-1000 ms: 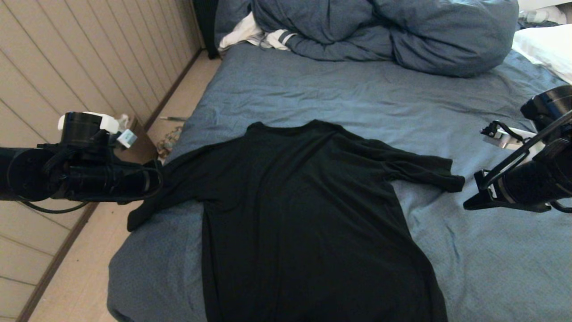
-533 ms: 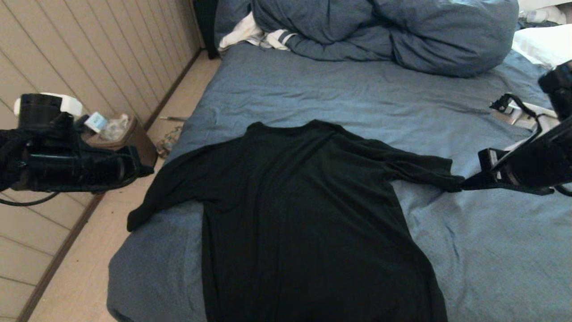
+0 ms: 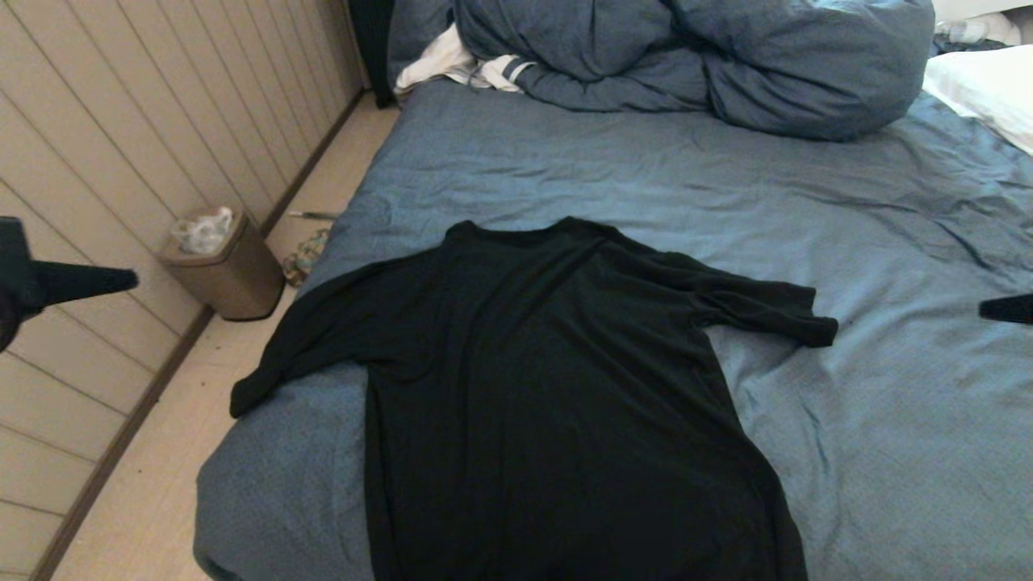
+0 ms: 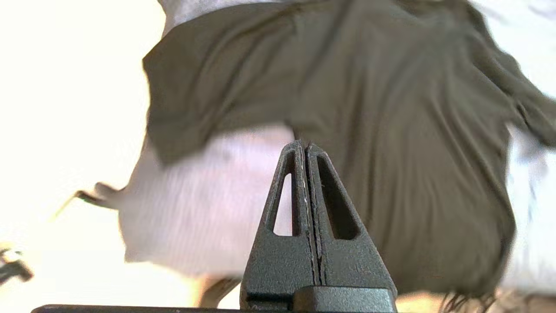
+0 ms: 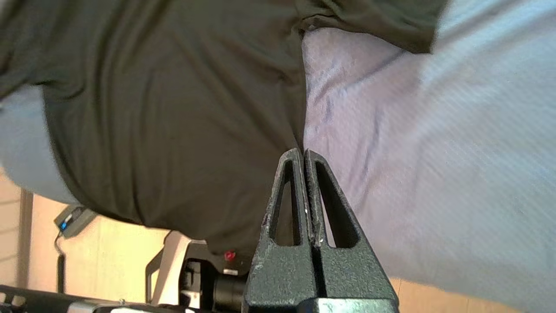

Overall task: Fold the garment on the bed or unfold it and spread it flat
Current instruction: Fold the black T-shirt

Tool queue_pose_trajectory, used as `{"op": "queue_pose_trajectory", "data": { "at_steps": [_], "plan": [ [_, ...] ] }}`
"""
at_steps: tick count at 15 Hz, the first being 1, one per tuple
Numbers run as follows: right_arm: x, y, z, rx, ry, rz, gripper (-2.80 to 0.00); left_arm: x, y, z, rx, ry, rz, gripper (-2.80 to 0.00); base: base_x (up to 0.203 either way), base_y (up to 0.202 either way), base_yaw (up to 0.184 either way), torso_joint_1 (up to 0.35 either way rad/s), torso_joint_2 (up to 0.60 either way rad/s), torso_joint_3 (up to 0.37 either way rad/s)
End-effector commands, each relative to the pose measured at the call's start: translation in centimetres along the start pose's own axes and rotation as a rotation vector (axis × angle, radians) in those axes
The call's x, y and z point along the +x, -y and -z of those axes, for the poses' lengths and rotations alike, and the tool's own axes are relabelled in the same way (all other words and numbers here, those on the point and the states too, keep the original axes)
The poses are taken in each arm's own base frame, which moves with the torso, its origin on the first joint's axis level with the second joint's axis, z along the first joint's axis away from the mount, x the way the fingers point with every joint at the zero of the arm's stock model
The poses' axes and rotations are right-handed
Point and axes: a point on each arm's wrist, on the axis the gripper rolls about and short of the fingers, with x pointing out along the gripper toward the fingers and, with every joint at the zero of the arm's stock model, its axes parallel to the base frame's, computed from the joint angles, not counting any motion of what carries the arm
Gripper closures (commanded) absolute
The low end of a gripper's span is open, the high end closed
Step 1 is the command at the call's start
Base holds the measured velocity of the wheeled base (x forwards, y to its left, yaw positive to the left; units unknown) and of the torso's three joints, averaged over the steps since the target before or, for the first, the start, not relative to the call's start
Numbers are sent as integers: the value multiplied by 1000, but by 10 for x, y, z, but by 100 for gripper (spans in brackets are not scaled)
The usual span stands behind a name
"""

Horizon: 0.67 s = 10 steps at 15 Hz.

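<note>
- Both arms have pulled back to the sides since a moment ago. Now only the tip of the left gripper [image 3: 121,280] shows against the wall, and the tip of the right gripper [image 3: 997,307] shows at the other edge.
- Both grippers are closed tight and hold nothing.
- The black T-shirt [image 3: 557,387] lies flat on the bed [image 3: 888,452], plain side up, sleeves out. One sleeve hangs over the bed's edge.
- A blue duvet [image 3: 726,56] is piled at the far end.
- A small bin [image 3: 230,270] stands on the floor by the wall.
</note>
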Motion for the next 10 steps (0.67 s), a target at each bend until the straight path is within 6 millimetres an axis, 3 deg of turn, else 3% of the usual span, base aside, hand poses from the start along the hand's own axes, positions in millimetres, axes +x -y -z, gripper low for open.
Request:
{"op": "queue_pose_trajectory", "data": {
  "at_steps": [1,3,5,10],
  "plan": [
    [-53,-1,33,-16,129,-4,0,-68,13,22,52,105,26,0,0,0,0,0,0,0],
    [-74,4,65,-22,182,53,0,-101,16,50,91,122,27,0,0,0,0,0,0,0],
    [-84,10,97,-44,218,145,0,-121,13,81,136,137,22,0,0,0,0,0,0,0],
    [-79,23,169,-62,202,250,0,-126,-1,143,150,95,5,0,0,0,0,0,0,0]
  ]
}}
